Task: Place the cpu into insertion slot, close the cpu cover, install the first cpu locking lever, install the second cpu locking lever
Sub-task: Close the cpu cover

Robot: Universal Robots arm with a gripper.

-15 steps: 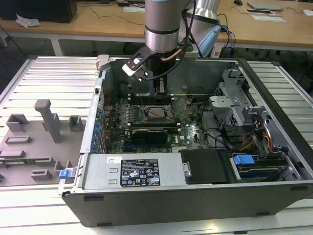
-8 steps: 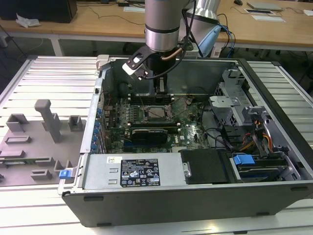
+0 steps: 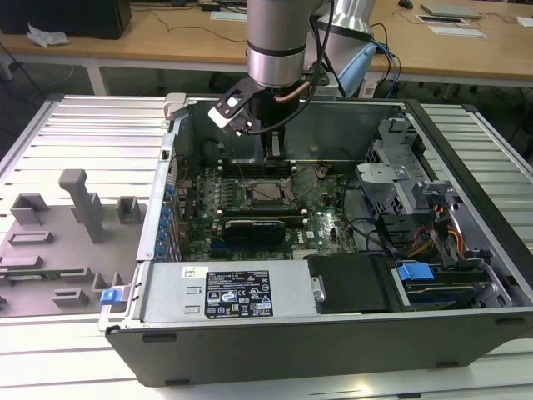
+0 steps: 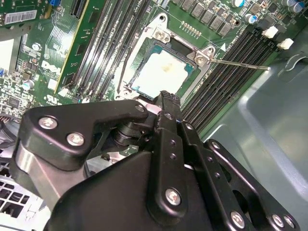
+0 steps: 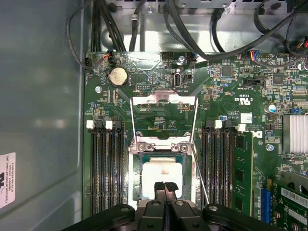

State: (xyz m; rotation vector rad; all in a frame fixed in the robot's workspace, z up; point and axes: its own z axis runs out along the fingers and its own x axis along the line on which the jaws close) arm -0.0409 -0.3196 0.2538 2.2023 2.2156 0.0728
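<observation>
Cpu (image 5: 162, 172) seated in insertion slot (image 5: 159, 156). Hand (image 5: 166, 186) fully closed, holding nothing, tips together over chip's edge. Exterior view: hand at slot's 12 o'clock.

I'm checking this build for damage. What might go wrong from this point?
1. The gripper, fingers shut, sits right at the edge of the cpu in the insertion slot. A push could tilt the chip or harm the contacts.
2. The cpu cover looks raised, and a thin locking lever sticks out sideways. The arm might snag either.
</observation>
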